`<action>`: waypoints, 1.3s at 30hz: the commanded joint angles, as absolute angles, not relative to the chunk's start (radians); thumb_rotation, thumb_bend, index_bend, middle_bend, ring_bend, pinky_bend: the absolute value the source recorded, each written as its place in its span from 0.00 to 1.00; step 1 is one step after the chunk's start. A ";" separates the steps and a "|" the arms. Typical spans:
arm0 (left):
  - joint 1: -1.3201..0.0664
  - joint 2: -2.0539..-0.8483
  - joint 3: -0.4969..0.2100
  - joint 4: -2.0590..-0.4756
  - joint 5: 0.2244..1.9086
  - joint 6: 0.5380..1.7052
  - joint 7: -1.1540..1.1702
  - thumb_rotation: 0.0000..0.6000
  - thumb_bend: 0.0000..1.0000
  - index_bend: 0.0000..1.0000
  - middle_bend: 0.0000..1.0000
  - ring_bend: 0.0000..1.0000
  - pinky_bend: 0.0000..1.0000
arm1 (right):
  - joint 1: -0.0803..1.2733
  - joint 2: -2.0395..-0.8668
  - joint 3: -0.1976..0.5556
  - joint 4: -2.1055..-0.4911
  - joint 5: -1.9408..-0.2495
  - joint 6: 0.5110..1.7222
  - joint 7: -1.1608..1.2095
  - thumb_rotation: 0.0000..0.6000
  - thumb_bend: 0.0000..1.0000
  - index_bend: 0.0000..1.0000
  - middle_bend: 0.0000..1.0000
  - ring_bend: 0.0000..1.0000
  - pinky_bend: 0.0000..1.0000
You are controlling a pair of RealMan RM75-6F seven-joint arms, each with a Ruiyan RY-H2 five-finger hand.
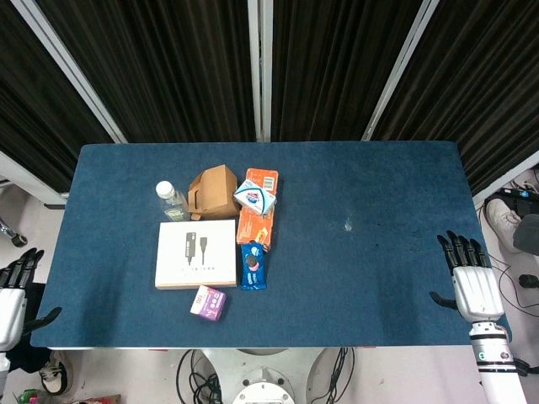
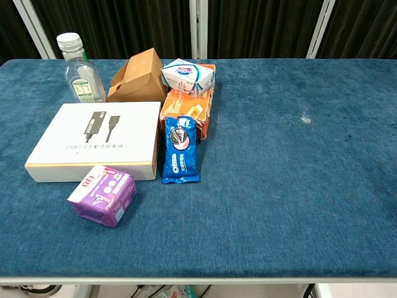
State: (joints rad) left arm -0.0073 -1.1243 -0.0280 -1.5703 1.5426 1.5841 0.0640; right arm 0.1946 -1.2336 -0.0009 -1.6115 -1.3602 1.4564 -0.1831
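Observation:
My left hand [image 1: 12, 290] hangs off the table's left front corner, fingers apart, holding nothing. My right hand [image 1: 470, 276] hovers at the right front edge, fingers spread and empty. Neither shows in the chest view. On the left half lie a white flat box [image 1: 196, 253] [image 2: 95, 140], a blue cookie packet [image 1: 253, 266] [image 2: 180, 150], a purple packet [image 1: 208, 302] [image 2: 103, 195], an orange box [image 1: 257, 210] [image 2: 188, 110] with a white-blue tissue pack [image 1: 254, 196] [image 2: 188, 76] on it, a brown carton [image 1: 213, 192] [image 2: 136, 78] and a clear bottle [image 1: 172, 200] [image 2: 80, 76].
The blue cloth table [image 1: 370, 244] [image 2: 298, 186] stands before dark curtains with white frame bars. Cables and a shoe lie on the floor at the right. A small pale mark [image 1: 348, 225] [image 2: 304, 118] shows on the cloth.

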 commanded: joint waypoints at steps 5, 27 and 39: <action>-0.004 -1.128 -0.026 -1.563 1.543 1.588 0.057 0.99 0.04 0.08 0.06 0.13 0.23 | 0.188 -1.240 0.012 -1.611 -1.377 1.451 -0.187 1.00 0.00 0.00 0.00 0.00 0.00; -0.001 -1.120 -0.017 -1.568 1.556 1.590 0.052 1.00 0.04 0.08 0.05 0.13 0.23 | 0.616 -1.304 0.350 -1.698 -1.071 1.001 -0.302 1.00 0.00 0.00 0.00 0.00 0.00; 0.010 -1.109 -0.008 -1.566 1.556 1.596 0.046 1.00 0.04 0.08 0.05 0.13 0.23 | 0.981 -1.662 0.472 -1.384 -0.699 0.908 -0.463 1.00 0.00 0.00 0.00 0.00 0.00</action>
State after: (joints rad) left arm 0.0099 -1.1097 -0.0088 -1.5657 1.5558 1.5955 0.0453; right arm 0.9126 -1.5669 0.4342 -1.4820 -0.7629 0.9386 -0.4358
